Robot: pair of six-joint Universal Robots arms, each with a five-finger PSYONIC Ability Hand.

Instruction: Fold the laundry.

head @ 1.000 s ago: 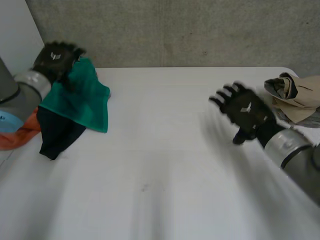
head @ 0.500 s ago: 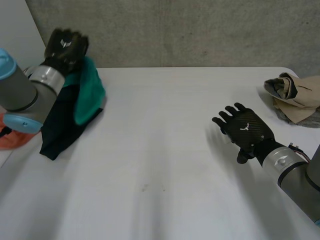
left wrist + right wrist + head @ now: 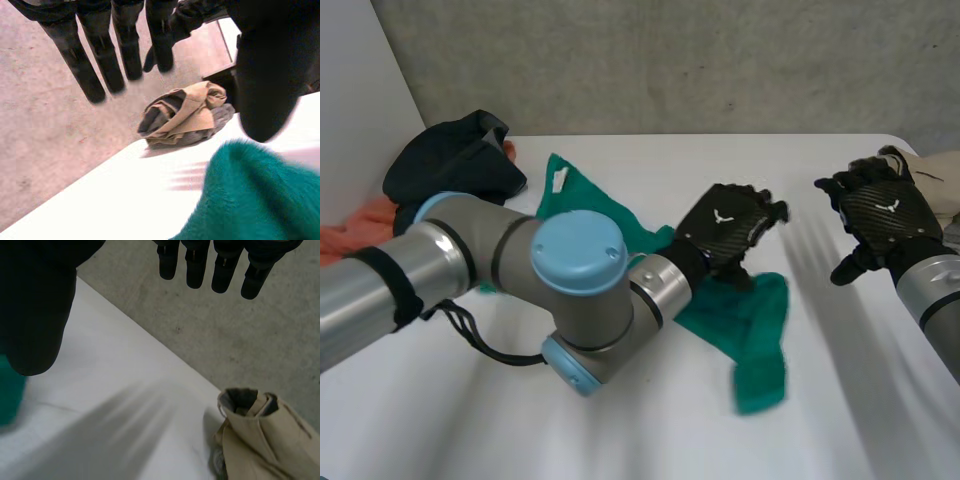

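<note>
A dark heap (image 3: 455,165) and an orange garment (image 3: 350,240) sit well away from the left hand (image 3: 725,225), back along its arm, probably as unsorted stock. The green cloth (image 3: 750,330) lies rumpled partly under that hand's palm and trails past its wrist, seemingly brought mid-table for folding. Its fingers are straight and spread, pinching nothing. The right hand (image 3: 880,205) hovers splayed near the cloth, with a beige bundle (image 3: 940,170) close by.

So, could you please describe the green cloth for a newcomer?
Start at the white table's middle, under the robot's left hand. The green cloth lies spread there, the only green piece; the dark pile and tan bundle sit at far corners.
</note>
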